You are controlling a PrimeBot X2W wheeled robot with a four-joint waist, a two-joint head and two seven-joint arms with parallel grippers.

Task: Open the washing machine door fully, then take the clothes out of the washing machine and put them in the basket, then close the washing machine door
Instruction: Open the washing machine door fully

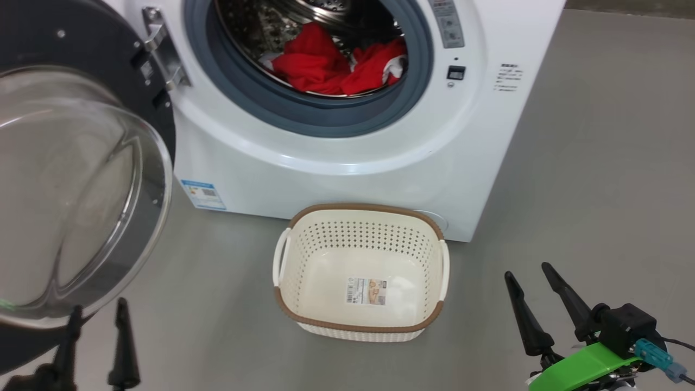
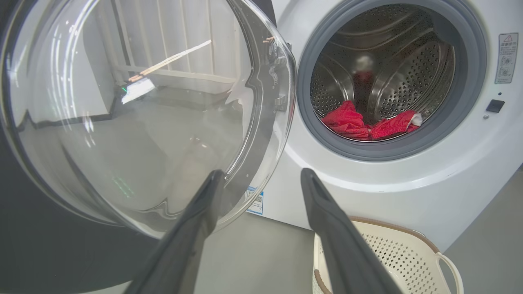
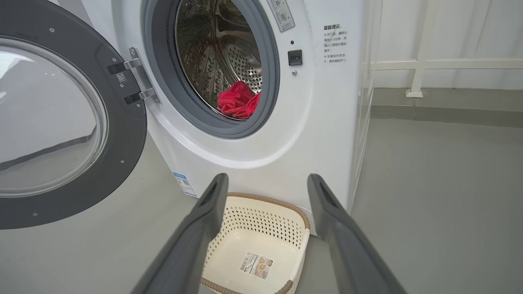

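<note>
Nearby, the left gripper (image 1: 99,307) sat low at the lower left of the head view. Its fingers were spread apart with nothing between them. It lay just under the bulge of the door (image 1: 70,190); contact with the glass could not be told.

The right gripper (image 1: 526,270) sat at the lower right, fingers also apart and empty. It was over bare floor (image 1: 597,163), off to the right of the basket (image 1: 364,207).

The basket stood on the floor right against the foot of the washer (image 1: 326,179), below the opening. That likely keeps the carry from drum to basket short. It held no clothes, only a sticker (image 1: 366,291) on its bottom.

The door hung on its hinge (image 1: 163,49) at the left of the opening, swung wide out to the robot's left with its inner face and glass bowl turned outward. The mouth was fully clear. Whether the door stood at its stop could not be told.

Behind the grey gasket (image 1: 326,117), the clothes (image 1: 326,68) lay in a red heap with a little white showing. They sat at the bottom of the drum (image 1: 255,27), towards the front lip.

Judged that the opening step was done or nearly so, and unloading not yet begun. Both grippers stood ready to take cloth. The right had the freer line in, since the door crowded the left.
</note>
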